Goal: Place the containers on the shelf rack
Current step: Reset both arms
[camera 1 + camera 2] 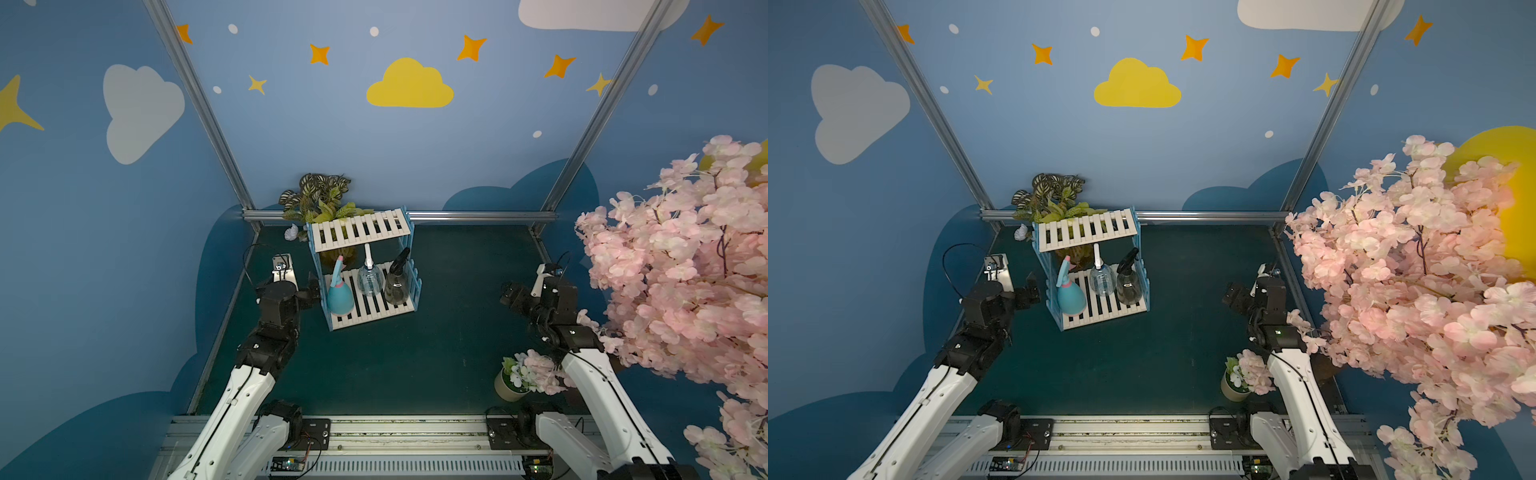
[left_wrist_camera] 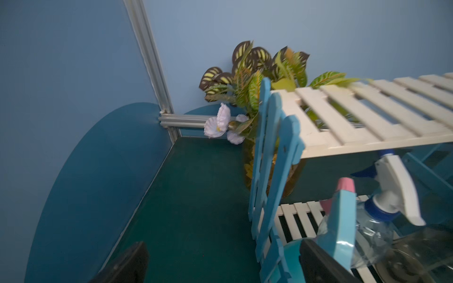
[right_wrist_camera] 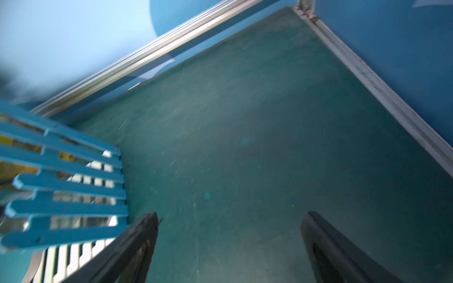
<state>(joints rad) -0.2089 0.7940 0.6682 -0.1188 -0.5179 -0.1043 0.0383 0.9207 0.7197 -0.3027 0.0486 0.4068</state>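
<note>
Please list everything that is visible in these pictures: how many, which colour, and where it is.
shelf rack: one, white shelves, light blue sides, far centre.
light blue bottle: one, pink trim, lower shelf, left end.
clear bottle: one, clear with white trigger, lower shelf, middle.
dark bottle: one, smoky with black trigger, lower shelf, right end.
leafy plant: one, green and dark, behind the rack.
flower pot: one, cream with white flowers, front right.
blossom tree: one, pink, right edge.
table: one, dark green.
left gripper: one, black, open, beside the rack's left end.
right gripper: one, black, open, right of the rack, apart.
</note>
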